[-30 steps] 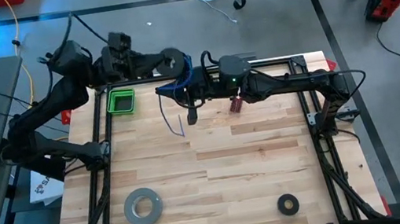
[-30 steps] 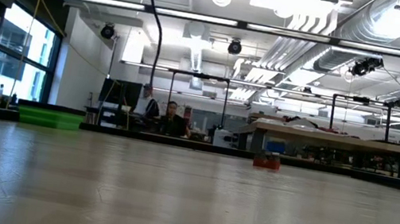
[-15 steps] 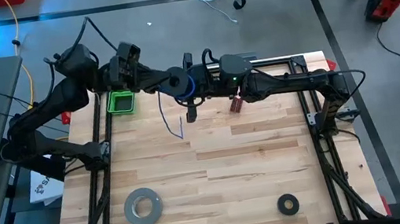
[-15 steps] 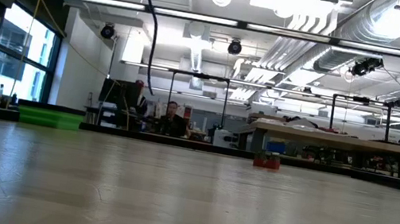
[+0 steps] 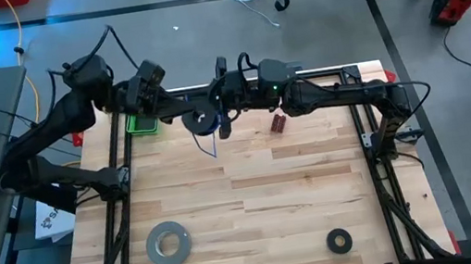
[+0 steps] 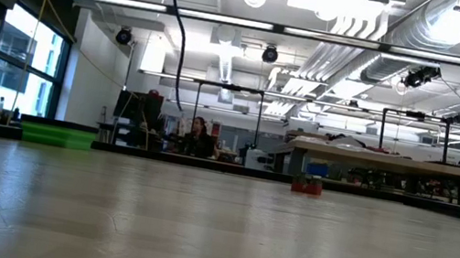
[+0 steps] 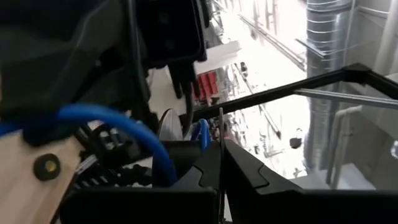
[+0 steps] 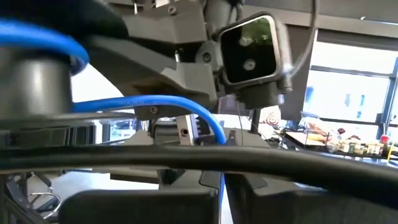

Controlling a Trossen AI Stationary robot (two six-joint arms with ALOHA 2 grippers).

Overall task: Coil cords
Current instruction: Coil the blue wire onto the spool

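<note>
A thin blue cord (image 5: 203, 141) is partly wound on a small black round spool (image 5: 203, 118), held high over the table's far middle. My left gripper (image 5: 196, 117) reaches in from the left and is shut at the spool. My right gripper (image 5: 223, 108) comes from the right, just beside the spool, and is shut on the cord. A loop of cord (image 8: 155, 102) arcs between them. A loose tail (image 5: 211, 152) hangs below, ending above the table. Neither gripper shows in the low view, but the cord's tail does. My left gripper holds the black spool (image 5: 205, 120) with its shut fingers (image 7: 249, 180), lying about level and coming from the table's left. Which part of the spool they have is hidden by the gripper itself. The spool is lifted clear of the table. My right gripper pinches the blue cord (image 8: 221, 177) between its two fingers, coming about level from the table's right. From the pinch the cord arcs up and across toward the spool. The cord there is clear of the table.
A green bin (image 5: 142, 120) sits at the far left, partly under my left arm. A small red thing (image 5: 277, 124) lies right of the grippers. A grey tape roll (image 5: 168, 242) and a black ring (image 5: 339, 241) lie near the front edge. People sit in the room beyond.
My left gripper has carried the spool from over the table's far edge toward the near side and slightly down, its wrist turning on the way. The spool now sits just left of my right gripper, and the cord's hanging tail has shifted with it.
</note>
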